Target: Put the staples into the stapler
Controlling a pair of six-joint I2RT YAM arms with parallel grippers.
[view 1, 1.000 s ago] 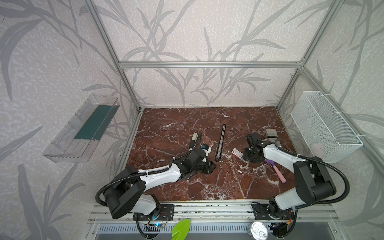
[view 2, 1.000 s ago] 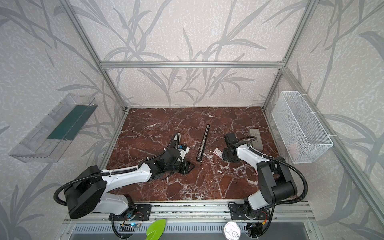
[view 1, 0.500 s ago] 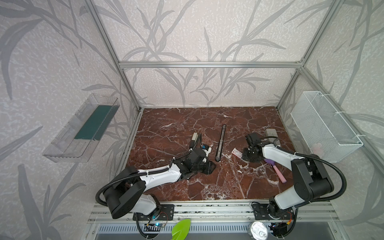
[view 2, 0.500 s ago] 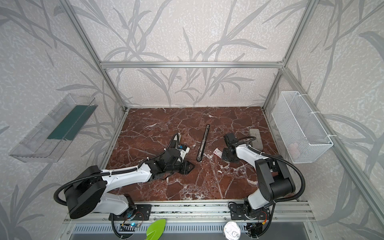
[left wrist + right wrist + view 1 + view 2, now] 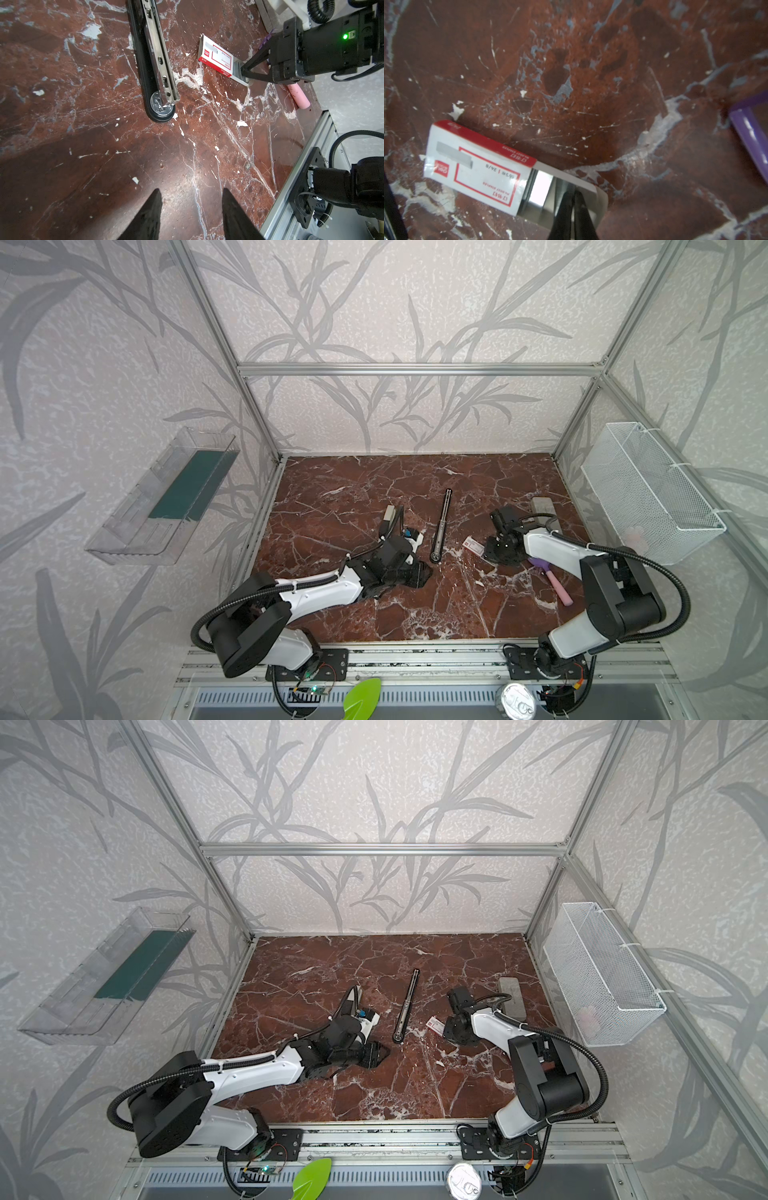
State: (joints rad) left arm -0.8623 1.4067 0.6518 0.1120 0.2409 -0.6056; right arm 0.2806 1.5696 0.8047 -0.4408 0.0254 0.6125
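Observation:
The stapler [image 5: 440, 526] [image 5: 405, 1006] lies opened out flat in the middle of the marble floor, its metal channel [image 5: 158, 62] facing up. To its right lies the staples box [image 5: 473, 546] [image 5: 435, 1025] [image 5: 216, 57] [image 5: 477, 168], white with red print, its grey inner tray slid partly out. My right gripper [image 5: 492, 549] [image 5: 451, 1029] [image 5: 242, 70] [image 5: 572, 193] is shut, tips down inside that tray; what lies between them is hidden. My left gripper [image 5: 419, 574] [image 5: 376, 1052] [image 5: 191, 193] hovers open and empty over bare floor, nearer the front than the stapler's round end.
A long grey block [image 5: 544, 510] [image 5: 511, 996] lies behind the right arm. A pink-and-purple stick [image 5: 550, 580] [image 5: 298, 95] lies under that arm. A wire basket [image 5: 648, 493] hangs on the right wall, a clear shelf [image 5: 166, 493] on the left wall.
The right gripper's fingers have closed together inside the box's tray. The left arm and the stapler have not moved.

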